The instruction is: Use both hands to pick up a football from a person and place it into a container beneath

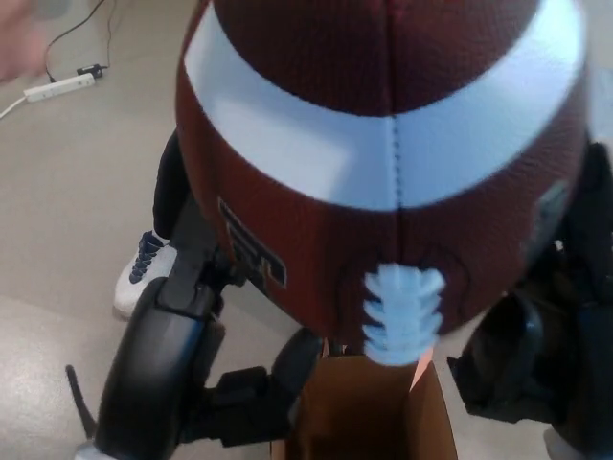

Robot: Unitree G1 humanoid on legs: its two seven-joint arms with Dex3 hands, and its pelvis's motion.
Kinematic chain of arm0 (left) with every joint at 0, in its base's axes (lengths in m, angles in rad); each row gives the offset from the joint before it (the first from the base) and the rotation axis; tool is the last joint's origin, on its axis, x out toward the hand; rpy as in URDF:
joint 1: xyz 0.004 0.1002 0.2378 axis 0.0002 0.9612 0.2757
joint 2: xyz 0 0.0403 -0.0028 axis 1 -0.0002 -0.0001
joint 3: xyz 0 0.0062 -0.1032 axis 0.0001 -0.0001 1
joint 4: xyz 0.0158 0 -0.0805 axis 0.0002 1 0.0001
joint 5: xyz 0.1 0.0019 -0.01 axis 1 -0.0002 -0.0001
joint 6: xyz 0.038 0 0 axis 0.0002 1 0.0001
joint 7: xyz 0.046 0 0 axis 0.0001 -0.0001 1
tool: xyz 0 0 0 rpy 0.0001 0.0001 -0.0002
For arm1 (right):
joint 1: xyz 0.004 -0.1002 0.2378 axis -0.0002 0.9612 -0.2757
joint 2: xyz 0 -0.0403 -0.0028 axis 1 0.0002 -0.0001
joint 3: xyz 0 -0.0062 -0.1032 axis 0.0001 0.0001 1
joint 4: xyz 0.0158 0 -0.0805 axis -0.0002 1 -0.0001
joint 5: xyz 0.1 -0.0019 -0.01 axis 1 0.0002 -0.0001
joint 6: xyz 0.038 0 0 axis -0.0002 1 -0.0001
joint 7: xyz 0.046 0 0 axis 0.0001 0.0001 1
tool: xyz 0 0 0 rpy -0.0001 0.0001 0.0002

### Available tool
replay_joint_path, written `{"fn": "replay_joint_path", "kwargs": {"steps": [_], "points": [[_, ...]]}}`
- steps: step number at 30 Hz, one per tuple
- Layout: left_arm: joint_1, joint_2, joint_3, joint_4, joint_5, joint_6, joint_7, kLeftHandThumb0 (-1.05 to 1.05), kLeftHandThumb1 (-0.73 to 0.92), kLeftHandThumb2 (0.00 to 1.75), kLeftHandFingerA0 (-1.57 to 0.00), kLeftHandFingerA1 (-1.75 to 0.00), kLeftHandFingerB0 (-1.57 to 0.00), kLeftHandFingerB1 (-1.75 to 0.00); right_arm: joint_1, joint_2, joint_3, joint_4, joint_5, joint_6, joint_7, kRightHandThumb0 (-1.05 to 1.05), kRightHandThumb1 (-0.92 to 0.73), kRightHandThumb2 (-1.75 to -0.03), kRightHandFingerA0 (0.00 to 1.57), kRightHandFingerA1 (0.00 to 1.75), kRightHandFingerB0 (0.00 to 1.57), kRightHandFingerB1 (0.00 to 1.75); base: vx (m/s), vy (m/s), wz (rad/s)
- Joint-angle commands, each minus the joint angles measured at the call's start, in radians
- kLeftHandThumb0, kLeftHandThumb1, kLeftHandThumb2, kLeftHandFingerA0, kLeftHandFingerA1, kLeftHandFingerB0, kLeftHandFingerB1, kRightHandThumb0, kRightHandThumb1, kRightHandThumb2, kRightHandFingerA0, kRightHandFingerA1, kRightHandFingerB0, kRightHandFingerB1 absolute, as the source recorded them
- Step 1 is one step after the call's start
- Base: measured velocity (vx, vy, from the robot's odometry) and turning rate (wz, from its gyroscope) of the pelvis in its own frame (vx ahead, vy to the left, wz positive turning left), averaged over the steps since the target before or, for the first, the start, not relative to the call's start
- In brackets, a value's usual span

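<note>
Taking the football (383, 172) now: it's filling the upper and centre frame, laces facing down at me, directly above the cardboard box (369, 412) at bottom centre. My left hand (206, 326) is pressing its lower-left side, my right hand (536, 345) its lower-right; both grasping it, I judge. Next: lowering it straight into the box, keeping squeeze even.

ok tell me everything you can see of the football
The football fills most of the head view, a brown pebbled ball that looks like leather, with a broad white stripe, a stitched seam and white laces near its lower end. It points down above the open cardboard box. The left robot hand and right robot hand press against its sides. Its top is out of frame.
</note>
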Motion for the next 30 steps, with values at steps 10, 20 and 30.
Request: {"fn": "replay_joint_path", "kwargs": {"steps": [10,20,30], "points": [[-0.054,-0.027,-0.165,-0.043,0.140,0.064,0.013,-0.79,0.83,0.85,-0.08,-0.20,-0.11,-0.23,-0.011,-0.011,0.188,0.119,-0.047,-0.021,0.027,-0.83,-0.92,-1.21,0.00,0.09,0.00,0.09,0.00,0.000,0.00],[-0.131,-0.070,-0.116,0.181,0.099,0.112,0.056,-0.78,0.77,1.11,0.00,-0.27,-0.14,-0.34,-0.077,0.024,0.121,0.361,0.010,-0.024,-0.030,-0.82,-0.88,-1.19,0.00,0.12,0.00,0.13,0.00,0.000,0.00],[-0.264,-0.101,-0.072,0.388,0.040,0.092,0.036,-0.83,0.82,0.82,-0.08,-0.20,-0.13,-0.24,-0.158,0.025,0.047,0.496,0.023,-0.027,-0.053,-0.86,-0.90,-1.18,0.00,0.09,0.00,0.09,0.00,0.000,0.00]]}}
